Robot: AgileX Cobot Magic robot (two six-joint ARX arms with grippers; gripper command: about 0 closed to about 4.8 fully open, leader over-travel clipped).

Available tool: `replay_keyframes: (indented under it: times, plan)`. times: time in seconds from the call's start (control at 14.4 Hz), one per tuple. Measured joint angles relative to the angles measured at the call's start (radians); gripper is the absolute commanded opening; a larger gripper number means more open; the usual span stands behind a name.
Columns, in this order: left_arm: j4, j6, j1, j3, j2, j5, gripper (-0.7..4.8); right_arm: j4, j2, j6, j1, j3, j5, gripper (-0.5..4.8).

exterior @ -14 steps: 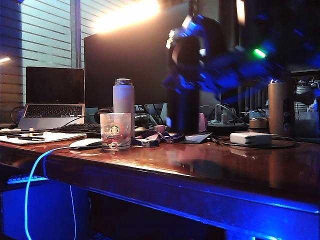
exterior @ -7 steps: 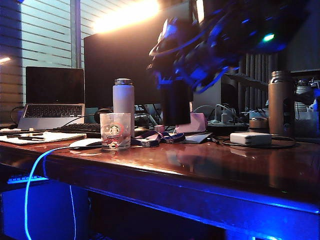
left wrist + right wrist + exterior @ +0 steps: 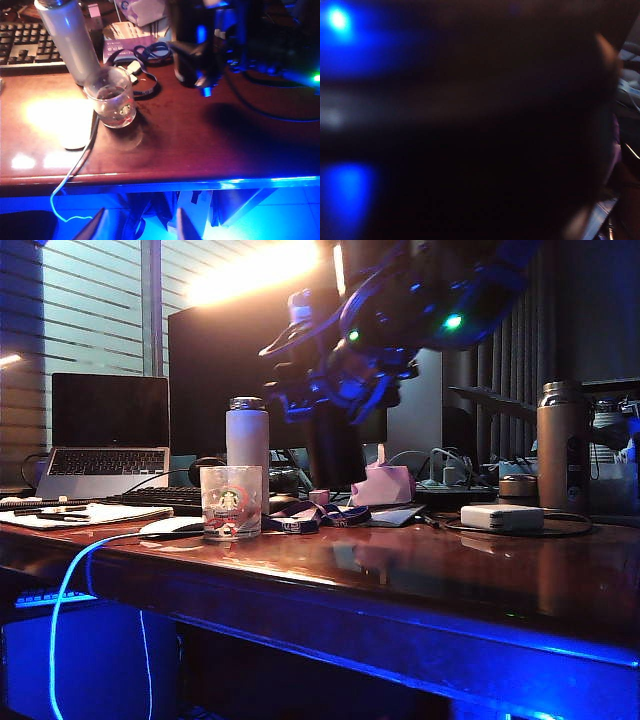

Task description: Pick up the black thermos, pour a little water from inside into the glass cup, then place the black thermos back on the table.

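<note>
My right gripper shows black with blue glints and green indicator lights; the black thermos in it is matte black. The glass cup is clear, printed with a round green-and-white logo and reddish marks. The table is glossy reddish-brown, edged in blue light. My left gripper fingers appear dark grey.

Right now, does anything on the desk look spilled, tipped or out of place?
Nothing looks spilled. The tall matte-black thermos is off the reddish-brown wooden table, gripped by the right gripper. The clear glass cup stands upright. The left gripper hangs open off the front edge.
</note>
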Motion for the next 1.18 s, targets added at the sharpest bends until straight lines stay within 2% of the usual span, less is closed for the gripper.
replay_keyframes:
  times: [0.35, 0.97, 1.18]
  plan:
    - [0.000, 0.000, 0.000, 0.000, 0.000, 0.000, 1.87, -0.119, 0.102, -0.026, -0.001, 0.118, 0.086, 1.06]
    - [0.000, 0.000, 0.000, 0.000, 0.000, 0.000, 1.87, -0.121, 0.102, 0.006, 0.000, 0.125, 0.076, 1.06]
    - [0.000, 0.000, 0.000, 0.000, 0.000, 0.000, 1.87, -0.125, 0.111, 0.013, 0.019, 0.153, 0.122, 1.06]
